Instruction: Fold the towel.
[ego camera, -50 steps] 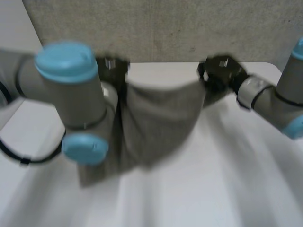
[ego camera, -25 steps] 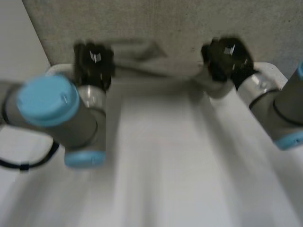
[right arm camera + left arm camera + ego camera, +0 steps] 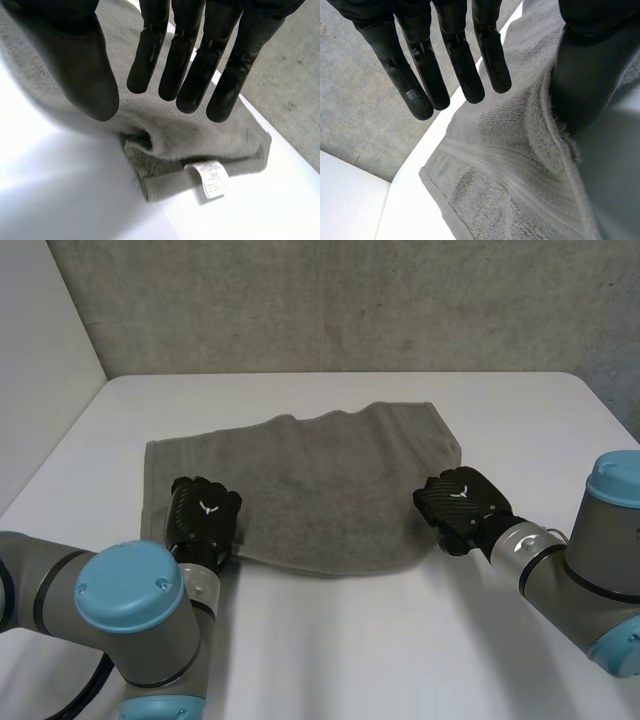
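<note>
The grey towel (image 3: 310,490) lies flat on the white table (image 3: 400,640), doubled over, with a wavy far edge. My left hand (image 3: 203,518) sits over the towel's near left corner. In the left wrist view its fingers (image 3: 455,60) are straight above the towel (image 3: 510,170) and the thumb stands apart at the hem; it is open. My right hand (image 3: 462,505) is at the towel's near right corner. Its fingers (image 3: 195,55) hang straight over the towel (image 3: 200,140), thumb spread, holding nothing. A white label (image 3: 210,180) sticks out of that corner.
A grey concrete wall (image 3: 350,300) runs behind the table's far edge and a white panel (image 3: 40,370) stands at the left. Bare table top lies in front of the towel and to its right.
Both hands carried the towel up and away, then brought it down. It now lies on the table, and both hands have opened and let go of its near corners.
</note>
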You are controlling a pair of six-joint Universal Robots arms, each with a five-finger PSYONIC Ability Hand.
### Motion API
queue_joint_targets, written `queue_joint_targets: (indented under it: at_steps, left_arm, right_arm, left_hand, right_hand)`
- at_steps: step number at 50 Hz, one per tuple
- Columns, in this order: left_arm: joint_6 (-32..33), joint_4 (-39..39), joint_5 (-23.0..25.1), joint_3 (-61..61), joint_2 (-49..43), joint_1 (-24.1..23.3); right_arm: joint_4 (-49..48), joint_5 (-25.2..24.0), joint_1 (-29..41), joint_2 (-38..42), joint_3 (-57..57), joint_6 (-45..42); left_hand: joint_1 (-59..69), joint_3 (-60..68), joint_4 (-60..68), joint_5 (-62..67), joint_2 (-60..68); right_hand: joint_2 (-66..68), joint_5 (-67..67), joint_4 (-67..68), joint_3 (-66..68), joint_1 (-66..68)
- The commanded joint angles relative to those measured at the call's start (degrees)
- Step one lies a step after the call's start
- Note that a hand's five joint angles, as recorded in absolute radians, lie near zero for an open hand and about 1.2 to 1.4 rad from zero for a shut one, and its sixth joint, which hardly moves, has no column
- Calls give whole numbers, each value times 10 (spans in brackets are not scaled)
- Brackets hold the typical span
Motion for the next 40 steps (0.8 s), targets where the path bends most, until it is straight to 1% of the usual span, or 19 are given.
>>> queue_joint_targets:
  at_steps: [1, 2, 4, 14, 17, 19, 20, 22, 25, 27, 28, 30, 36, 40]
  left_arm:
    - [-2, 3, -1, -6, 6, 8]
    - [-2, 4, -1, -6, 7, 10]
    - [-2, 5, -1, -7, 7, 12]
    - [-1, 7, -1, -8, 5, 31]
    - [0, 7, 0, -8, 4, 33]
    - [0, 7, 0, -9, 4, 34]
    - [0, 8, 0, -9, 4, 35]
    - [0, 9, 0, -9, 4, 35]
    - [1, 11, 0, -10, 5, 36]
    - [1, 12, -1, -11, 5, 37]
    - [1, 12, -1, -11, 6, 37]
    - [1, 12, -1, -11, 6, 37]
    - [1, 13, -3, -10, 9, 46]
    - [1, 18, -3, -11, 22, 62]
  right_arm:
    - [-43, 81, -1, 25, -4, 51]
    - [-56, 95, -1, 31, -5, 55]
    - [-65, 103, -1, 34, -6, 59]
    - [-73, 111, 1, 72, -27, 65]
    - [-70, 111, 0, 77, -28, 83]
    - [-67, 109, 0, 77, -30, 122]
    - [-67, 109, 0, 77, -30, 122]
    - [-60, 107, 0, 76, -32, 165]
    - [-57, 107, 0, 75, -32, 186]
    - [-49, 105, -1, 75, -34, 226]
    - [-49, 105, -1, 75, -34, 227]
    - [-49, 102, -1, 74, -35, 257]
    - [-52, 102, 5, 77, -52, 278]
    - [-54, 103, 6, 85, -64, 279]
  left_hand:
    - [-68, -68, -71, -163, -66]
    - [-68, -68, -71, -163, -66]
    - [-68, -68, -71, -163, -66]
    - [-72, -71, -75, -166, -70]
    - [-70, -70, -73, -165, -68]
    - [-70, -70, -73, -165, -68]
    - [-68, -68, -71, -163, -66]
    - [-63, -63, -66, -158, -61]
    - [-60, -60, -63, -155, -58]
    - [-60, -60, -63, -155, -58]
    - [-60, -60, -63, -155, -58]
    - [-58, -58, -61, -153, -56]
    - [-51, -51, -54, -146, -49]
    - [-19, -19, -23, -114, -18]
  right_hand:
    - [-98, -86, -95, -94, -85]
    - [-117, -104, -114, -113, -103]
    - [-130, -118, -127, -126, -117]
    - [-142, -130, -139, -138, -129]
    - [-142, -130, -139, -138, -129]
    - [-144, -132, -141, -140, -130]
    - [-144, -132, -141, -140, -130]
    - [-165, -153, -163, -161, -152]
    - [-184, -172, -181, -180, -171]
    - [-199, -187, -196, -195, -186]
    - [-199, -187, -196, -195, -186]
    - [-199, -187, -196, -195, -186]
    - [-189, -177, -186, -185, -176]
    - [-186, -174, -183, -182, -172]
